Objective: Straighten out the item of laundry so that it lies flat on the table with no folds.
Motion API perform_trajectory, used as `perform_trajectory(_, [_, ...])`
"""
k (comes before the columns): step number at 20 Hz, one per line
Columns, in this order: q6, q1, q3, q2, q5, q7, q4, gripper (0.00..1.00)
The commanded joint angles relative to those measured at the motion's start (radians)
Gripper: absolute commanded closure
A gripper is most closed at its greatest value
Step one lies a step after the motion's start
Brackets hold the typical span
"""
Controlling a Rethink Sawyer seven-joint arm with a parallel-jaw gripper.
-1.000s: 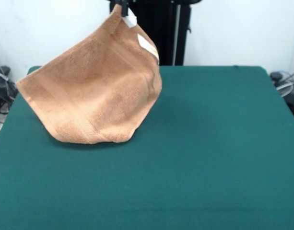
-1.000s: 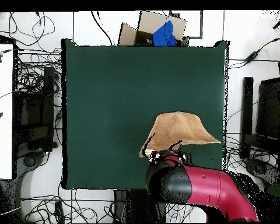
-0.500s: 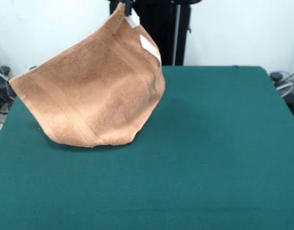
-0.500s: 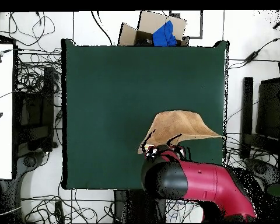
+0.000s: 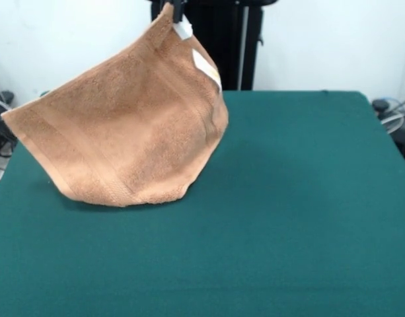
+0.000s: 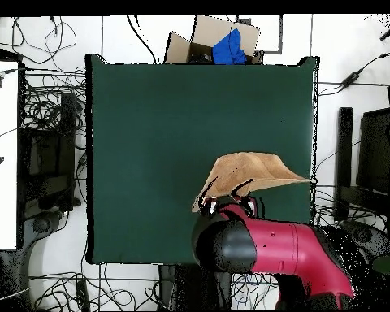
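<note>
Pinched by its top corner in the tool (image 5: 174,9) at the upper left of the frame, the towel (image 5: 123,125) has swung its left corner further out past the tabletop (image 5: 301,198) edge than a second ago, opening wider. That suggests spreading is under way, though nothing lies flat yet. The orange-tan cloth hangs in a broad curved fan, lower edge touching the green felt, white tag (image 5: 205,66) near the top.
</note>
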Motion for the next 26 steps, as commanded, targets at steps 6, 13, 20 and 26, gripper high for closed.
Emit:
perform_trajectory(6, [-0.008,0.038,0.012,0.081,-0.057,0.048,-0.050,1.00])
perform_trajectory(13, [0.033,0.052,0.026,0.099,-0.045,0.025,-0.088,1.00])
perform_trajectory(20, [0.061,0.077,0.042,0.134,-0.042,0.007,-0.139,1.00])
perform_trajectory(26, [0.091,0.109,0.044,0.142,-0.041,-0.001,-0.180,1.00])
